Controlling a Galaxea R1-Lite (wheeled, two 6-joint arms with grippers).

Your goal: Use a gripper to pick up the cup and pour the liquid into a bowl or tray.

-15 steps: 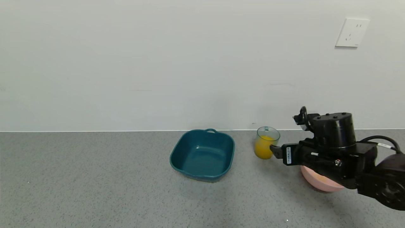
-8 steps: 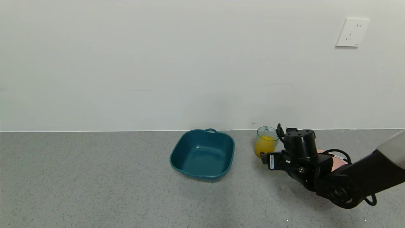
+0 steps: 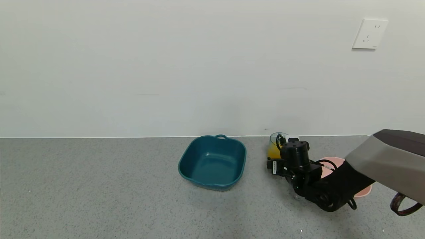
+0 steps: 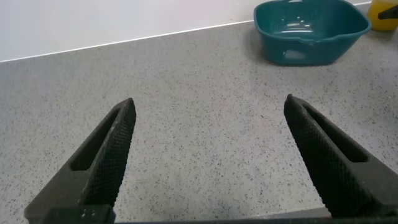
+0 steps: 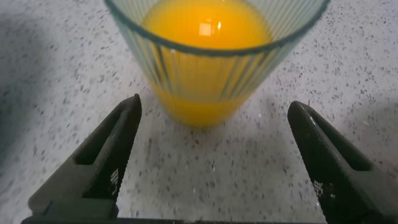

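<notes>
The cup (image 3: 273,143), a ribbed translucent tumbler holding orange-yellow liquid (image 3: 271,152), stands upright on the grey counter to the right of the dark teal tray (image 3: 212,166). My right gripper (image 3: 277,156) is low on the counter just in front of the cup and hides part of it. In the right wrist view the cup (image 5: 211,56) stands just beyond the gripper (image 5: 214,106), whose jaws are wide open, with the liquid (image 5: 208,28) visible inside. My left gripper (image 4: 209,101) is open and empty over bare counter, far from the tray (image 4: 311,31).
A round pink bowl (image 3: 362,192) sits behind my right arm, right of the cup. The wall runs along the counter's back edge, with an outlet (image 3: 369,34) high on the right. The cup's orange edge (image 4: 385,9) shows beyond the tray in the left wrist view.
My right arm has reached forward and left and dropped lower, bringing the open gripper close up to the cup. The cup and the tray have not moved.
</notes>
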